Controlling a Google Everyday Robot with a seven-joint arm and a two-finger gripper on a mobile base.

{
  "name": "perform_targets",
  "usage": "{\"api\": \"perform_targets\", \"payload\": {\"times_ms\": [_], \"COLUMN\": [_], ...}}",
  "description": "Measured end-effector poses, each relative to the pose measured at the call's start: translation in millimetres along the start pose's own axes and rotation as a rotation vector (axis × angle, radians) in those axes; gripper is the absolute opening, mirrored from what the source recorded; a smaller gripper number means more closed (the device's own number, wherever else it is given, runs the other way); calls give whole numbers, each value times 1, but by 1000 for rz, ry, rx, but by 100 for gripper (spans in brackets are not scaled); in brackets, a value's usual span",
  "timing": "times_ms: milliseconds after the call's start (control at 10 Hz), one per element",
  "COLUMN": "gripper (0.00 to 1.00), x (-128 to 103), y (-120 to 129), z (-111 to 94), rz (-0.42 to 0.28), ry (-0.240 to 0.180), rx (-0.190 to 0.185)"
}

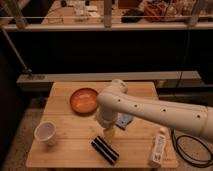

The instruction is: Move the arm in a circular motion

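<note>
The arm (150, 112) is a large glossy white tube that reaches in from the right edge across the wooden table (65, 150). Its rounded joint (112, 97) hangs over the table's middle, just right of the orange bowl (82, 100). The gripper (109, 133) points down from that joint, well above the table between the bowl and a black oblong object (105, 150). It holds nothing that I can see.
A white cup (46, 133) stands at the front left. A white bottle (159, 146) stands at the front right. A blue object (124, 120) peeks out under the arm. A black cable (192, 150) lies on the floor to the right. A railing runs behind the table.
</note>
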Motion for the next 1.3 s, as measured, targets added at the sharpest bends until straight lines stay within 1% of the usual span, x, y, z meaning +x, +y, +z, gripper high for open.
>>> {"api": "perform_targets", "payload": {"times_ms": [100,200,300,400,600,700,800,900,1000,1200,1300], "gripper": [80,80,80,80,80,80,80,80,80,80,80], "x": [7,19,32,55,101,137,174,189,219,265,282], "y": [-25,-48,-64,-86,-112,-123,-125,-124,-118,-94,-80], "z": [0,-1,-2,-5,-11,-16,-21,-22,-24,-30,-32], "rz": [-8,1,18,52,122,181,246,276,338,427,456], "ry": [1,-5,-10,-11,-3,6,15,18,22,43,58], "rx": [16,32,44,65,98,112,121,122,131,141,144]}}
